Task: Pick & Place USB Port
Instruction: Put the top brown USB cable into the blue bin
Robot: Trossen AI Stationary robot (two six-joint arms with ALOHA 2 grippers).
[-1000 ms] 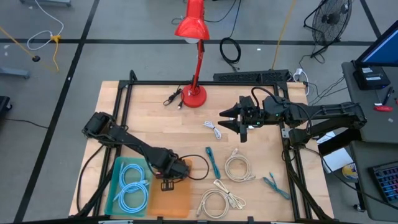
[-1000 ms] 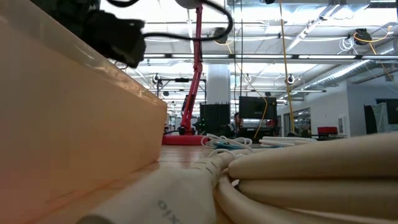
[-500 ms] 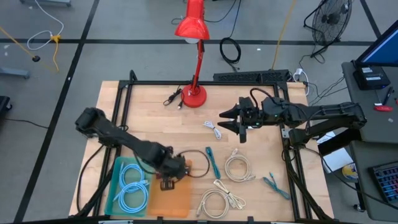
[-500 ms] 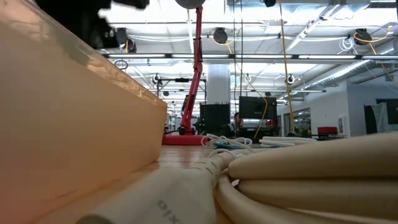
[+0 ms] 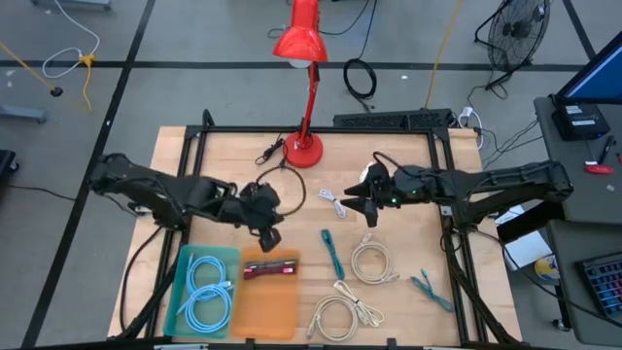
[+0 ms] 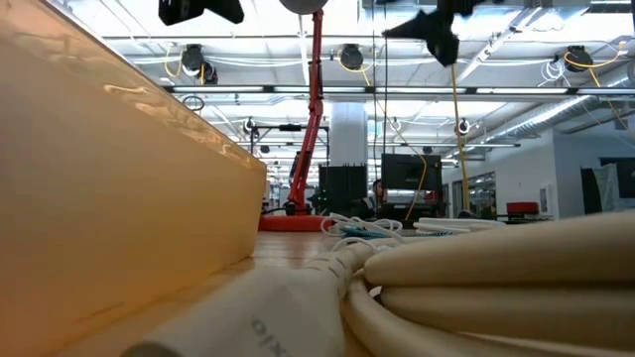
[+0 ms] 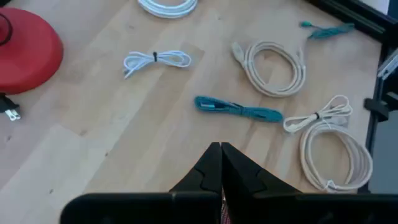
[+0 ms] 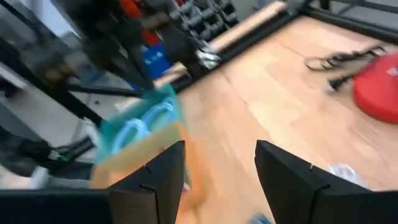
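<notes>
USB port (image 5: 270, 267) sits in the orange bin (image 5: 262, 309) at the near edge of the table, toward the bin's far end. From above I read it as a short bar lying crosswise, reddish with darker patches. Nothing is touching it.

Beside that bin, on its left, is a teal bin (image 5: 177, 292) holding coiled blue cables (image 5: 206, 292). To the right along the near edge I see a beige cable coil (image 5: 335, 313), and the low view is filled by the orange wall (image 6: 119, 198) and thick beige cable (image 6: 476, 288). A second beige coil (image 5: 372, 261) lies a little farther in, with a teal cable (image 5: 332, 253) between it and the orange bin. Another teal cable (image 5: 425, 285) lies near the right rail.

My left gripper (image 5: 267, 236) hangs just beyond the orange bin's far edge, over bare wood. Its wrist view shows the fingers pressed together with nothing between them (image 7: 219, 149).

My right gripper (image 5: 362, 202) is over mid-table, right of centre and well apart from the left one. Its fingers stand spread and empty (image 8: 219, 146). A small white cable (image 5: 333, 201) lies just beside it.

Farthest back, the red lamp (image 5: 303, 150) stands at the far edge, with a black cable (image 5: 269, 153) beside its base.
</notes>
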